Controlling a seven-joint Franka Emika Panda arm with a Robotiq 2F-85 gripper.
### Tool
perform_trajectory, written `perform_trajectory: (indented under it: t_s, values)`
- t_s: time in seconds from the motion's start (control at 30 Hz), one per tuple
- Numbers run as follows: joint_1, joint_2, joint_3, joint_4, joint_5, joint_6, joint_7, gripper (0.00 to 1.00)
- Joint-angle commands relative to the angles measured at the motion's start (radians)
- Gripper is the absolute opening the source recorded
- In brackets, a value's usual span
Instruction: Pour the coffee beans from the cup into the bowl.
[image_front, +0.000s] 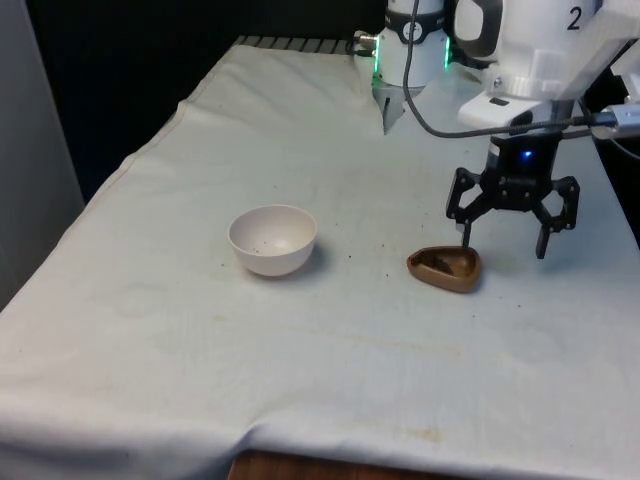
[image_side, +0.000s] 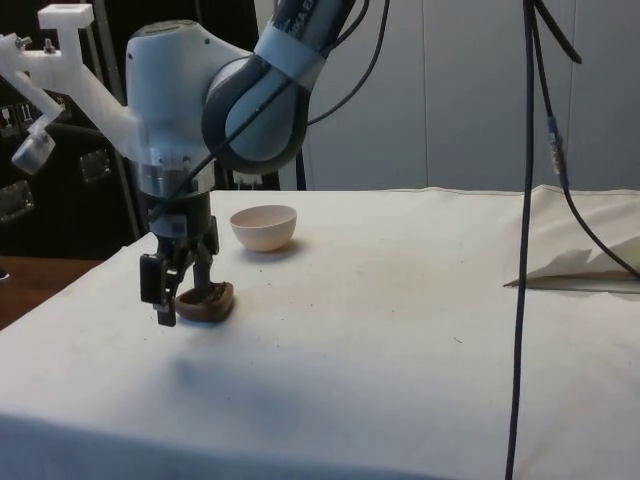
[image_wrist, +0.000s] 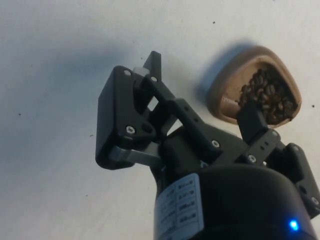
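A low brown cup (image_front: 444, 268) holding coffee beans rests on the white cloth. An empty cream bowl (image_front: 272, 239) stands further toward the front view's left. My gripper (image_front: 503, 243) hangs open just above the cloth, behind the cup and toward the front view's right. One finger comes down at the cup's rim and the other stands well off it. In the side view the gripper (image_side: 185, 302) partly covers the cup (image_side: 210, 303), with the bowl (image_side: 264, 226) behind. The wrist view has the beans in the cup (image_wrist: 260, 85) beside one fingertip (image_wrist: 248, 114), and nothing sits in the gripper (image_wrist: 200, 90).
A raised fold of cloth (image_side: 580, 270) lies near the robot's base. Black cables (image_side: 525, 250) hang down from the arm. A few dark specks dot the cloth between bowl and cup. The table's front edge (image_front: 300, 465) is near.
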Motion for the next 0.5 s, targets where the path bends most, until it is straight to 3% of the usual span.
perform_trajectory:
  t_s: [0.0, 0.3, 0.47]
  values:
    - [0.000, 0.002, -0.001, 0.000, 0.000, 0.003, 0.000, 1.00]
    - [-0.004, 0.027, -0.011, 0.016, 0.000, 0.012, -0.001, 1.00]
    - [-0.013, 0.039, -0.012, 0.021, -0.001, 0.025, -0.004, 1.00]
